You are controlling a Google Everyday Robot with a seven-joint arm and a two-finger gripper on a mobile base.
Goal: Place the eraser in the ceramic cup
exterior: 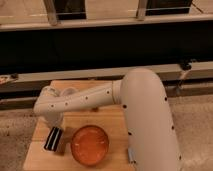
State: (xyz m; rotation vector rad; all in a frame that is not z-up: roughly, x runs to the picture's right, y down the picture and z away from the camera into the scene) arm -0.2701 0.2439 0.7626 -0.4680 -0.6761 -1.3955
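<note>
The orange bowl (90, 145) stands on the wooden table (107, 123), near its front edge. The gripper (54, 124) hangs above the table, up and to the left of the bowl. Whether it is clenched or released, I cannot tell. The white arm (95, 97) passes behind the bowl, from the right side. The ceramic cup (68, 92) stands behind the bowl, farther to the left, partly hidden by the arm.
</note>
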